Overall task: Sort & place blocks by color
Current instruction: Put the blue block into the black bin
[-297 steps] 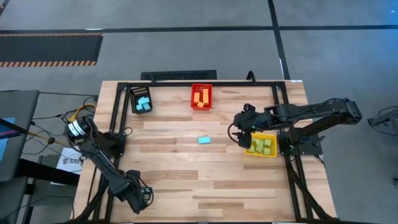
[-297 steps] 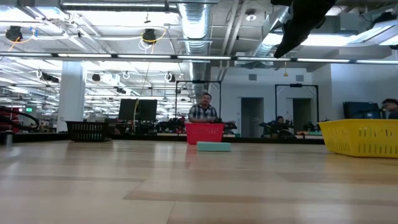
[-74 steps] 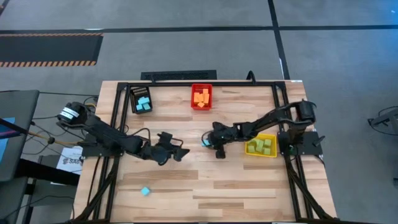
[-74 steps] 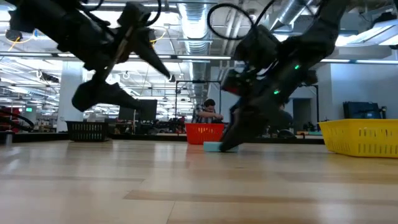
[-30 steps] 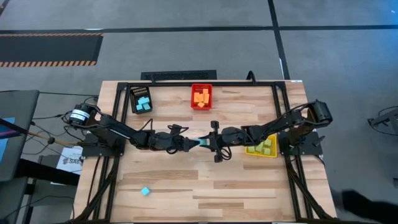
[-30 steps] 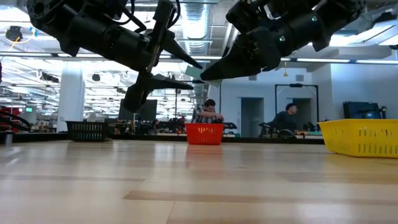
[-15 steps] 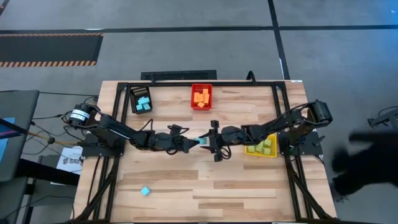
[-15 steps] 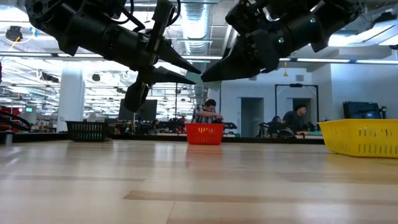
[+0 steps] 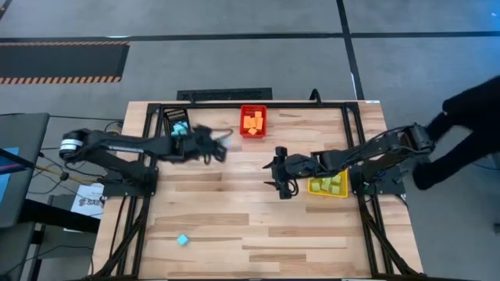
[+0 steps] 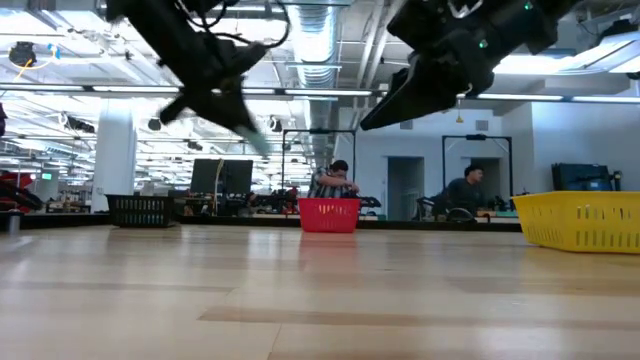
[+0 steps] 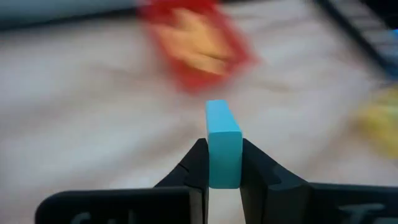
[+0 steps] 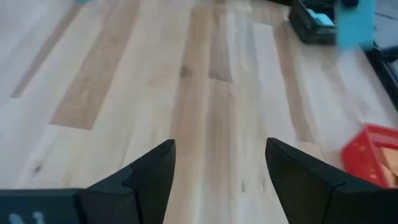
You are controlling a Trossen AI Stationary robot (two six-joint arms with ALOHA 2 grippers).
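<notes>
A light blue block stands between the fingers of my left gripper, which hangs above the table's far left part, between the black bin with blue blocks and the red bin with orange blocks. My right gripper is open and holds nothing; it hangs above mid-table, beside the yellow bin with green blocks. A second light blue block lies flat on the table near its near left corner. My left gripper pinches the light blue block by its two broad side faces between its two fingers. The block's free end sticks out past the fingertips. The block is lifted clear of the table.
The table's wooden middle lies bare between the arms. A dark frame runs along the table's far edge. People show in the room beyond the table in the low view, and a person's dark-trousered legs show at the right in the high view.
The grippers met above mid-table with the block between them. My left gripper shut on it, then swung up and toward the far left with it, rolling as it went. My right gripper opened, let go and drew back a little toward the right.
</notes>
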